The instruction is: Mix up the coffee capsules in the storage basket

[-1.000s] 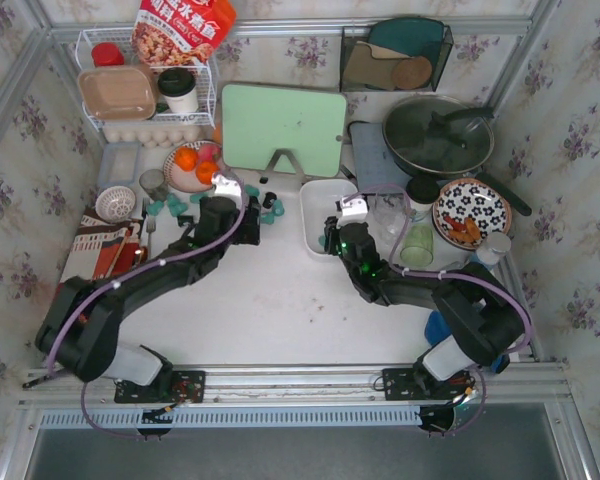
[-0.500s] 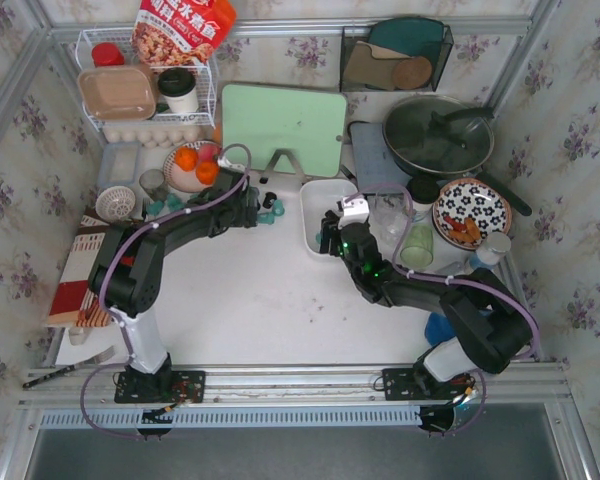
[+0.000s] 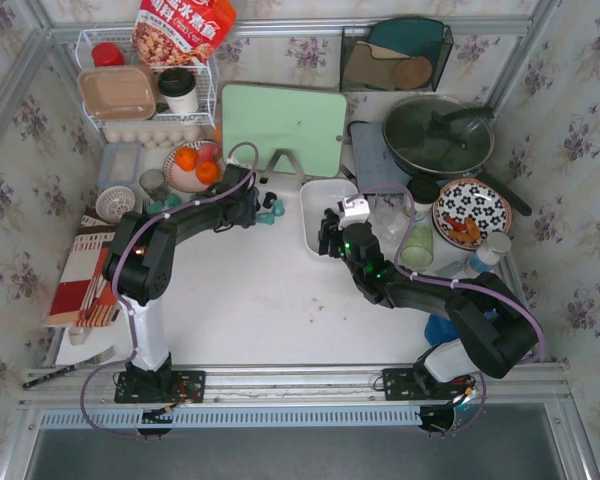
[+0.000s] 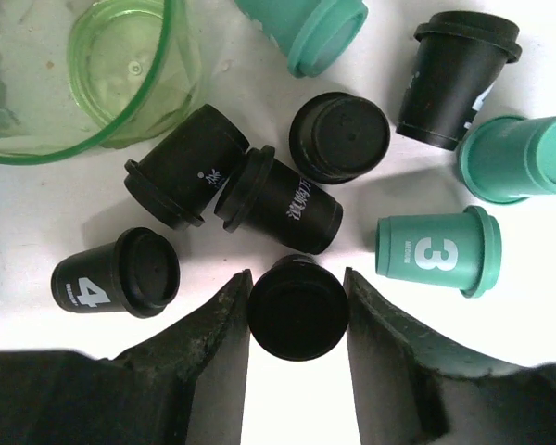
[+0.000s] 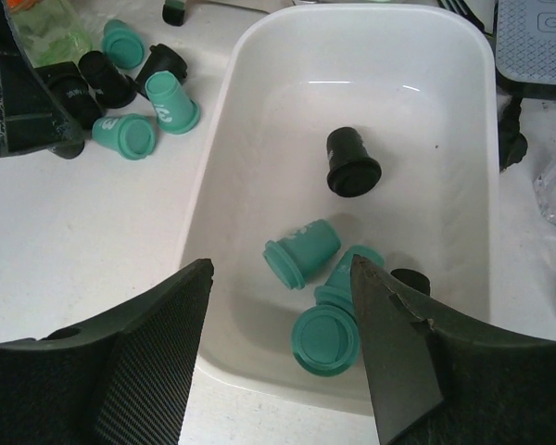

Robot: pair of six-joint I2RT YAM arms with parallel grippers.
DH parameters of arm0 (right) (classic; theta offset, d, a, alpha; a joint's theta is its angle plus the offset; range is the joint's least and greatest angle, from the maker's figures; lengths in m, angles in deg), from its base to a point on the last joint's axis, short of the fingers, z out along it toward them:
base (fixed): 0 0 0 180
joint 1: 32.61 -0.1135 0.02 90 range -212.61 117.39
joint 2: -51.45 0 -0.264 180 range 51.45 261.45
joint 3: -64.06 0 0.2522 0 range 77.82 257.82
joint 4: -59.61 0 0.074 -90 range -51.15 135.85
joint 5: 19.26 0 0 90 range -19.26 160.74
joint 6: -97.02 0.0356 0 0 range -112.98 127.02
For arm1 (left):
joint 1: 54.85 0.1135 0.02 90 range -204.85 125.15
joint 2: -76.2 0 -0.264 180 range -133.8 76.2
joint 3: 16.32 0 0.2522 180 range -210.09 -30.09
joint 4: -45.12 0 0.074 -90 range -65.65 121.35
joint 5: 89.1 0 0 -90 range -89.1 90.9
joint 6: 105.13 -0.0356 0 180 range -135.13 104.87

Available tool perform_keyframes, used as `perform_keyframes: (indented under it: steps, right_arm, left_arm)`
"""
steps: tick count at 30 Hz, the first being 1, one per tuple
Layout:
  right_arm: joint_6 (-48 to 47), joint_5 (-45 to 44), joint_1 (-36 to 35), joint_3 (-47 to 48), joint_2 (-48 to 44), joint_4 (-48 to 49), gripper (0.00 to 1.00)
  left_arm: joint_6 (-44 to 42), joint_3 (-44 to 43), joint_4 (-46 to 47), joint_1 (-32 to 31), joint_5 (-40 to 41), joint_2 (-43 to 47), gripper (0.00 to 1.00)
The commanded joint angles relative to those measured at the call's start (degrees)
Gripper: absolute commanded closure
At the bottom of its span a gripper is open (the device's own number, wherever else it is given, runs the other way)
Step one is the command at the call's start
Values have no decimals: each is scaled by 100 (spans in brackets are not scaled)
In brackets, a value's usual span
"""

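In the left wrist view my left gripper point(image 4: 295, 275) is closing on a black coffee capsule point(image 4: 298, 311) standing on the white table, one finger against each side. Other black capsules point(image 4: 278, 199) and teal capsules point(image 4: 435, 252) lie around it. From above, the left gripper point(image 3: 263, 208) sits just left of the white storage basket point(image 3: 310, 200). My right gripper point(image 5: 280, 262) hangs open over the near end of the basket point(image 5: 232, 139), holding nothing. In the basket lie three teal capsules point(image 5: 301, 252) and a black one point(image 5: 352, 162); another black one shows partly by the right finger.
A green glass point(image 4: 102, 65) stands beside the loose capsules. A plate of oranges point(image 3: 192, 165), a green cutting board point(image 3: 283, 128), a pan point(image 3: 438, 135), a patterned plate point(image 3: 470, 210) and a glass point(image 3: 417, 245) ring the work area. A wire rack point(image 3: 145, 90) stands back left.
The left arm lowered its gripper to the capsules beside the basket and its jaws began closing on a black capsule. The right gripper stayed over the basket.
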Motion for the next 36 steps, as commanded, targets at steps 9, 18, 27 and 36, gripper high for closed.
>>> perform_keyframes:
  steps: [9,18,27,36]
  right_arm:
    - [107,366,0,3,-248,-113,31]
    - [207,1964,1,-150,-457,377,25]
    - [314,2102,3,67,-735,-210,21]
    - [730,3350,1,285,-615,-192,15]
  left_arm:
    - [24,1267,798,-3,-968,1307,60]
    - [36,3049,3324,-30,-3134,2810,61]
    - [-2934,4318,5424,-945,-3533,3441,61]
    - [-4905,4506,6015,-1516,-2628,3160,63]
